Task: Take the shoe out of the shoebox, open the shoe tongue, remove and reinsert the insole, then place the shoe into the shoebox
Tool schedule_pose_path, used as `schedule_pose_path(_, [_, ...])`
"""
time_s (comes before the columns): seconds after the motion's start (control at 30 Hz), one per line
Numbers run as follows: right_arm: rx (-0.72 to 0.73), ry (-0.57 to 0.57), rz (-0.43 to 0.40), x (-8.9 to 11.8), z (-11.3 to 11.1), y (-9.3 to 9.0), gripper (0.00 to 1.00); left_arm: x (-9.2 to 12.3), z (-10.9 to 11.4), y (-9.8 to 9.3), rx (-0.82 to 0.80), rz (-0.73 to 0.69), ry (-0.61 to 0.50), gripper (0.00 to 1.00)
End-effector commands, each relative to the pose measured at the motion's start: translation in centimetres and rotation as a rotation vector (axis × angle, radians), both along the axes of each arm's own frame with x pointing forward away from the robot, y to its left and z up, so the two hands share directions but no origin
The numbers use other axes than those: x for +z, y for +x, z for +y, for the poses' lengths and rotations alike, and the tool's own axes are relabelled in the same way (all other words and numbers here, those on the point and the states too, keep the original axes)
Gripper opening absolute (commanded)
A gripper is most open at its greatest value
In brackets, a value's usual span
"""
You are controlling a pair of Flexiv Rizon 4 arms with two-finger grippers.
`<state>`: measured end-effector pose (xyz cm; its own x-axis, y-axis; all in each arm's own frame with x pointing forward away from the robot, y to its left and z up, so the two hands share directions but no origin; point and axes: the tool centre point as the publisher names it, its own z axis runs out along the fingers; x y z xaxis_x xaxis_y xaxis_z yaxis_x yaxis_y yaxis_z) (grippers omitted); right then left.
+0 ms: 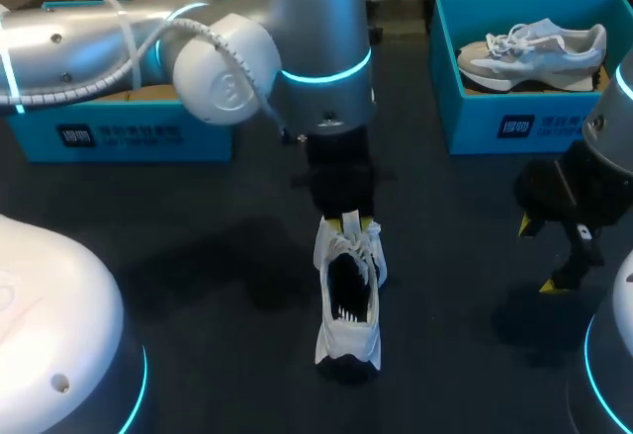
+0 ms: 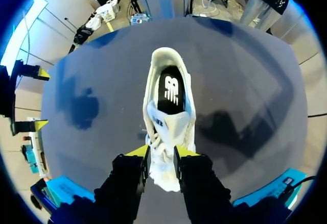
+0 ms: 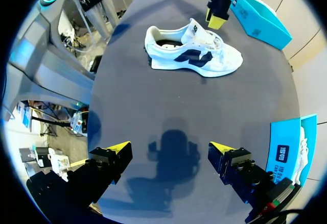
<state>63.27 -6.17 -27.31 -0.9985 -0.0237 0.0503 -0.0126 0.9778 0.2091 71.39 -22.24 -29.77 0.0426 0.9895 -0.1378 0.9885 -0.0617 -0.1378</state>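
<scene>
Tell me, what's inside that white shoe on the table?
Inside the white shoe lies a black insole, seen through the opening. The toe end is hidden under the tongue, laces and the left gripper clamped there.

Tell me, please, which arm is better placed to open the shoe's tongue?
Left. The left gripper is closed on the shoe at the laces, right by the tongue. The right gripper is open over bare table, apart from the shoe.
</scene>
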Motion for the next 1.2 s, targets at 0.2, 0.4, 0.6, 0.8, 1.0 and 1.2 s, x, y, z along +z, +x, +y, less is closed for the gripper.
schedule_pose_path(0.2, [0.0, -0.001, -0.002, -0.1, 0.0, -0.1, 1.0, -3.3, 0.2, -2.2, -0.015, 0.064, 0.054, 0.3])
schedule_pose_path(0.4, [0.0, -0.001, -0.002, -0.1, 0.0, -0.1, 1.0, -4.1, 2.4, -4.2, -0.002, 0.099, 0.061, 0.32])
schedule_pose_path(0.6, [0.0, -0.001, -0.002, -0.1, 0.0, -0.1, 1.0, -3.6, 2.0, -4.2, -0.003, 0.078, 0.046, 0.3])
schedule_pose_path(0.8, [0.0, -0.001, -0.002, -0.1, 0.0, -0.1, 1.0, -2.5, 1.1, -3.8, -0.007, 0.048, 0.014, 0.3])
schedule_pose_path(1.0, [0.0, -0.001, -0.002, -0.1, 0.0, -0.1, 1.0, -5.4, 0.6, -4.4, 0.019, 0.087, 0.054, 0.27])
schedule_pose_path(1.2, [0.0, -0.001, -0.002, -0.1, 0.0, -0.1, 1.0, -2.8, 1.5, -5.0, 0.02, 0.05, 0.02, 0.3])
